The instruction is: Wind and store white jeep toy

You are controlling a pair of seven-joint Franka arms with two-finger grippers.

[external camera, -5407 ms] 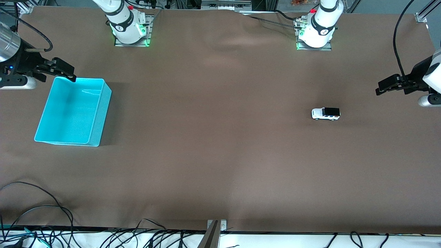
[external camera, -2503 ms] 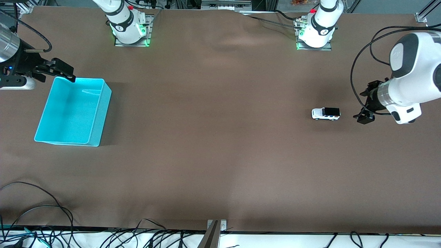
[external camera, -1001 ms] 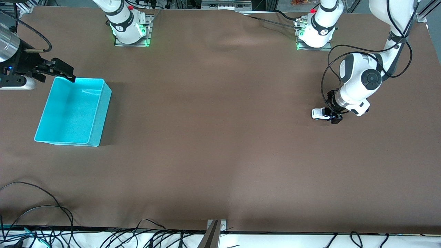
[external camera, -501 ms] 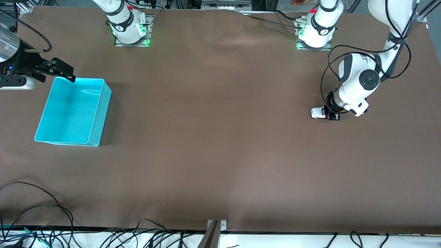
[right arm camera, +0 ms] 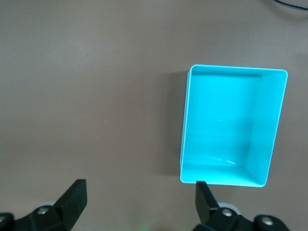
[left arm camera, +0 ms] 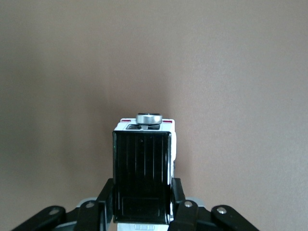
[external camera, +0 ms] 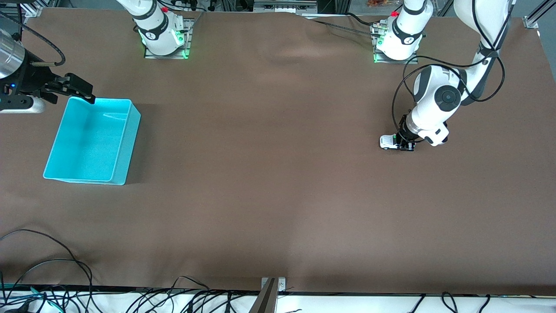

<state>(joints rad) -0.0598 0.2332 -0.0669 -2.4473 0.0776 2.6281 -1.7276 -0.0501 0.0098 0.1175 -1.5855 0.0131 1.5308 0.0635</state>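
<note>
L gripper [external camera: 403, 145] sat low on brown table [external camera: 269, 182], fingers [left arm camera: 103, 204] clamped on both sides of white jeep toy [left arm camera: 142, 175]. R gripper [right arm camera: 139, 202] waited w/ fingers spread wide, holding nothing, beside cyan bin [external camera: 65, 154]. Cables [external camera: 52, 278] along table edge.

Both arms: glossy white shells w/ dark grey round joint caps, black bands near bases, red buttons, bases on metal plates lit green. Left arm [external camera: 435, 104] has black cables looping round wrist. Right arm [external camera: 13, 78]: silver cylinder, blue LED, black cable. Grippers matte black, silver screws at finger roots [left arm camera: 184, 204].
</note>
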